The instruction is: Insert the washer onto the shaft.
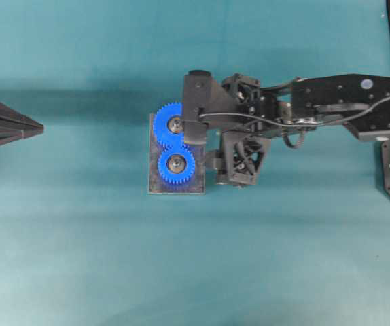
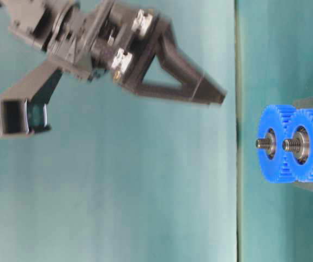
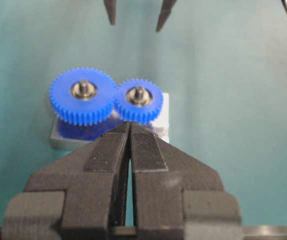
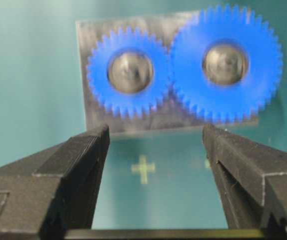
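Two blue plastic toothed gears on threaded steel shafts sit just ahead of the right claw, jaws spread and empty. Left claw closed, empty. Washer not visible; risk: shafts left bare if none is located.

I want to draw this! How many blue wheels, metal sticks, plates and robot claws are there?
Blue gears: 2, the large gear and small gear
Metal shafts: 2, and
Grey base plate: 1
Claws: 2, left claw and right claw
Total: 7
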### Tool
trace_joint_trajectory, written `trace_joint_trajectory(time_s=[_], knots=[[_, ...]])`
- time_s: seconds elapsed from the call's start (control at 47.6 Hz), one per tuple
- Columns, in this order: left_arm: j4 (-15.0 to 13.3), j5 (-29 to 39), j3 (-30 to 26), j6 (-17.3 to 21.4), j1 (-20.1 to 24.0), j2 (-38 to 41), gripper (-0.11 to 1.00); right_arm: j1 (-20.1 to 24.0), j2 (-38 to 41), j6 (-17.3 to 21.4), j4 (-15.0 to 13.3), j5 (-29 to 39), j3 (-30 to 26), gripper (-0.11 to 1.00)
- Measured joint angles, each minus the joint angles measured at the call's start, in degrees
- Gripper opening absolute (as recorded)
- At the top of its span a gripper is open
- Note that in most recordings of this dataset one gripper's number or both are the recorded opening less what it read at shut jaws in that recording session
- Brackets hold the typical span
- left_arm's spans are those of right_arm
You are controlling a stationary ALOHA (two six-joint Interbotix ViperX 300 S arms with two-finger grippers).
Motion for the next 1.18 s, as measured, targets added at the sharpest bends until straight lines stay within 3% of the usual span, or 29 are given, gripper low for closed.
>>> trace_joint_trajectory(time_s=[0.189, 0.609, 0.966, 1.176], knots=[[-0.1, 0.0, -0.1, 0.0, 0.0, 0.0, 0.01, 0.0, -0.9, 0.0, 0.0, 0.0, 0.4, 0.77], [0.0, -1.5, 1.8, -3.9, 0.0, -0.7, 0.01, -0.6, -1.0, 0.0, -0.1, 0.1, 0.7, 0.77], [0.0, -2.5, 4.7, -1.0, -0.1, -4.2, 0.01, -1.8, -1.1, 0.0, -0.4, -0.1, 0.7, 0.77], [0.0, -2.5, 4.7, 3.4, 0.0, -4.6, 0.01, -1.8, -1.1, -0.1, -0.6, 0.0, 0.7, 0.77]])
